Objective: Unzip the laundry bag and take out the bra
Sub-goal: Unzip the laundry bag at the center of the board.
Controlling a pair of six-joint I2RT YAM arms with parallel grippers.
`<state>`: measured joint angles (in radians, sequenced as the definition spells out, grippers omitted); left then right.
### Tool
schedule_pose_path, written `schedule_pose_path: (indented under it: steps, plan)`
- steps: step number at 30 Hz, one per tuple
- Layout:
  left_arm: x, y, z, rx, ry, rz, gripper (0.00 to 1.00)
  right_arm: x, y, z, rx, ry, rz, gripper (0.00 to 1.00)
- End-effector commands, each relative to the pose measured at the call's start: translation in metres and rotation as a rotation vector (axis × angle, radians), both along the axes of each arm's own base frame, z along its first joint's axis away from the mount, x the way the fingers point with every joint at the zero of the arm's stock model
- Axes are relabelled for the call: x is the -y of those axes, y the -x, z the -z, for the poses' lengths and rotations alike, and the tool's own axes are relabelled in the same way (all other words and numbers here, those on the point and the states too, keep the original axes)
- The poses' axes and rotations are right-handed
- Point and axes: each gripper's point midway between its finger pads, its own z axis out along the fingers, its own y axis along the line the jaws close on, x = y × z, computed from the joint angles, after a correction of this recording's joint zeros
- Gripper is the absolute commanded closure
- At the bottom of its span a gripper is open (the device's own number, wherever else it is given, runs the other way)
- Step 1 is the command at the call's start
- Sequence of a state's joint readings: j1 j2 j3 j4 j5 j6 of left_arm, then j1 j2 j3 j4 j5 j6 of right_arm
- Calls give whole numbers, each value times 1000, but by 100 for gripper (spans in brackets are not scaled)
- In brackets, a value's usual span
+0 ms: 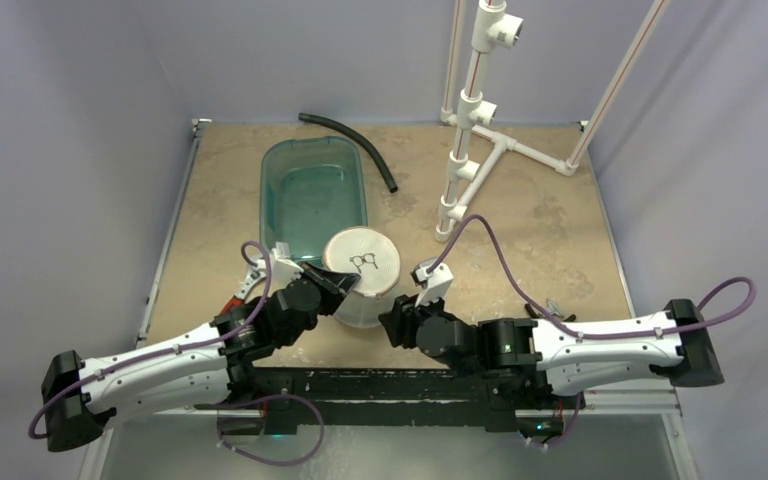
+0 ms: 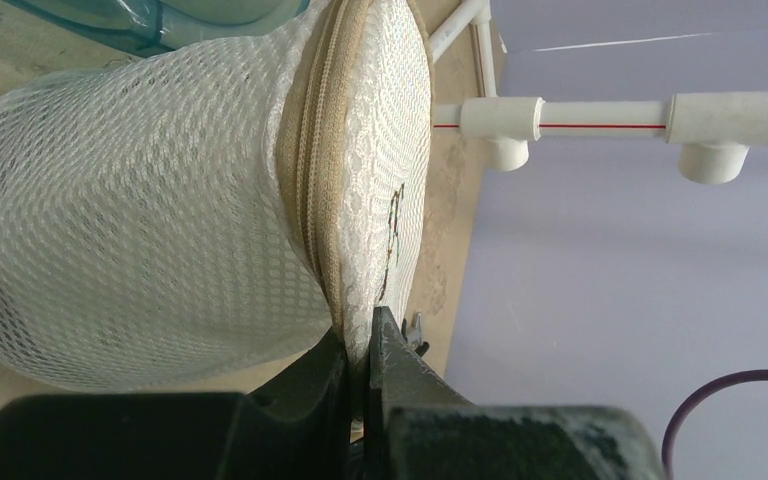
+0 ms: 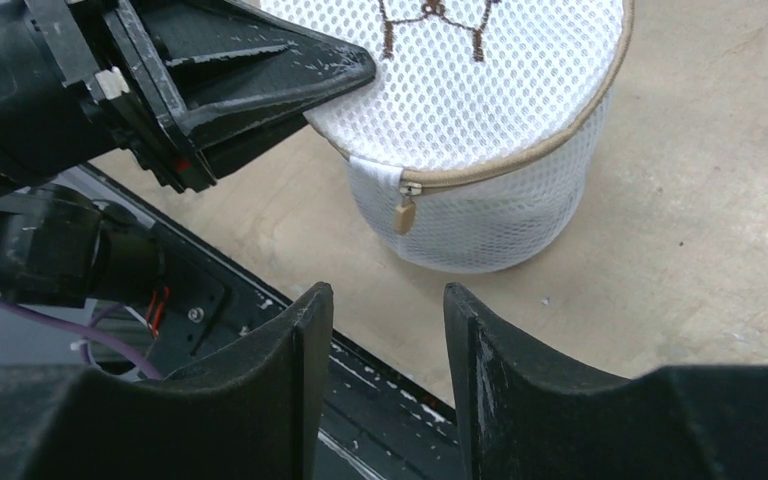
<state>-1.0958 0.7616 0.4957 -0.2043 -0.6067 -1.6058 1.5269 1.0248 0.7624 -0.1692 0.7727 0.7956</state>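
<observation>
White mesh makes up the laundry bag [image 1: 365,300]. It stands upright on the bench [image 1: 560,260] near the front edge, between the two arms and just beside the teal tub [image 1: 312,195]. Its zip [image 3: 520,160] looks closed along the part of the flat round top that we can see. The beige zip pull [image 3: 405,213] hangs at the end of the track, on the side facing the right arm. So we judge that the unzipping is not yet begun and the bra is not taken out; we cannot make it out through the mesh.

The left tool [image 2: 365,345] is closed tight on the edge of the top, right at the zip seam, and it seems to hold the bag steady. The right tool [image 3: 388,300] has its jaws partly apart with nothing between them. It hovers in front of the pull, near it but not touching. In our opinion, what is left is to catch the pull, draw it around the rim, fold the top open and lift out the bra.

As for writing, we find no brand, no label and no words. The only mark is a small dark outline drawing [image 1: 363,262] of a bra on the top. Farther back are a black hose [image 1: 355,145] and a white pipe frame [image 1: 480,130], both without text.
</observation>
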Motion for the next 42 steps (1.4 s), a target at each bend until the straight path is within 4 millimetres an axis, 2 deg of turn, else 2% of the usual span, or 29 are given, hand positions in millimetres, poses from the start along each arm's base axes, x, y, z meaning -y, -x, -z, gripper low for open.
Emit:
schedule_pose_path:
  steps: [1, 9, 30, 42]
  plan:
    - [3, -2, -16, 13, 52, -13, 100, -11, -7, -11, 19, -84, 53, 52]
    - [6, -1, -20, 9, 61, -2, 100, -20, -12, 4, -2, -6, 119, 54]
    - [8, 2, -23, 4, 65, 24, 100, -29, -24, 15, 8, 73, 182, 65]
    - [8, 6, -22, 0, 64, 39, 100, -25, -34, 22, 2, 99, 217, 68]
